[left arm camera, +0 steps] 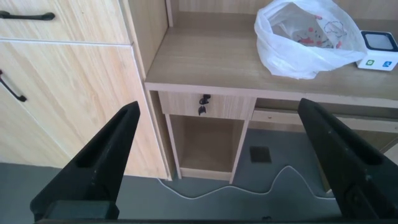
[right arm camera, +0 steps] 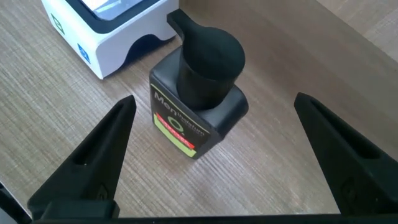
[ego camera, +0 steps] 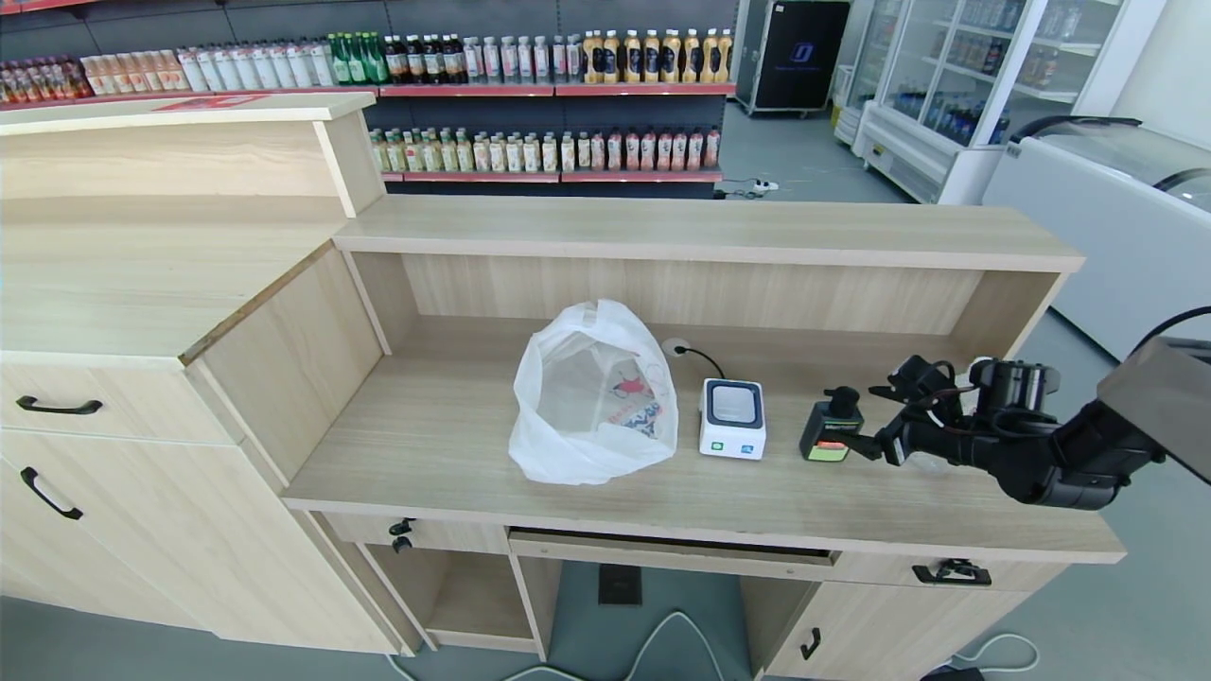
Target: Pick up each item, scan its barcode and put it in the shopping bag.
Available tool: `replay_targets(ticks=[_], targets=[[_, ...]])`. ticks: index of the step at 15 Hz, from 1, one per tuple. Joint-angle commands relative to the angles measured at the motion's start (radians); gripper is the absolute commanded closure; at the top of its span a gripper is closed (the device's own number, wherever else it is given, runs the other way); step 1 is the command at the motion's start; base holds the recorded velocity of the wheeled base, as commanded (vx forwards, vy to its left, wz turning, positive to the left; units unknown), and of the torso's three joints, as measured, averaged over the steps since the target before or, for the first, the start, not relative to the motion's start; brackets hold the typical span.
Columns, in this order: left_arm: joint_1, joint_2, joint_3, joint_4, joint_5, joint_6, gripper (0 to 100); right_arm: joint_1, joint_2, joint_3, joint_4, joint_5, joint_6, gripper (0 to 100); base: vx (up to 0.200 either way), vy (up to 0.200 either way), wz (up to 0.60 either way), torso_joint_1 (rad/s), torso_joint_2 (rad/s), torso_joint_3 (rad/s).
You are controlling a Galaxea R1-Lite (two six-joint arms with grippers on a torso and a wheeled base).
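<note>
A black pump bottle [ego camera: 833, 427] with a red and green label stands upright on the counter, just right of the white barcode scanner [ego camera: 732, 417]. My right gripper [ego camera: 882, 414] is open at bottle height, close to the bottle's right side, with nothing held. In the right wrist view the bottle [right arm camera: 196, 93] stands just ahead of the open gripper [right arm camera: 211, 162], beside the scanner [right arm camera: 106, 25]. The white plastic shopping bag [ego camera: 593, 397] stands open left of the scanner. My left gripper [left arm camera: 217, 168] hangs open and empty above counter height, out in front of the counter's left part, away from the bag [left arm camera: 305, 37].
The wooden counter [ego camera: 662, 501] has a back wall and an upper ledge [ego camera: 710, 232], with a taller cabinet [ego camera: 142, 284] on its left. A cable [ego camera: 700, 357] runs behind the scanner. A drawer with a key [left arm camera: 201, 106] sits under the counter. Bare counter lies in front of the items.
</note>
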Motion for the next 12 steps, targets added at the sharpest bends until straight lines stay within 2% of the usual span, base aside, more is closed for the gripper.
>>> replay_targets(ticks=[1,12], targets=[[0.0,0.0,0.0,-0.001,0.001,0.0,0,0.016,0.038,-0.045,0.018,-0.001,0.002,0,0.0,0.0,0.0,0.0,0.0,0.0],[0.0,0.0,0.0,-0.001,0.001,0.0,0,0.033,0.062,-0.043,0.039,0.003,0.021,0,0.0,0.0,0.0,0.0,0.0,0.0]])
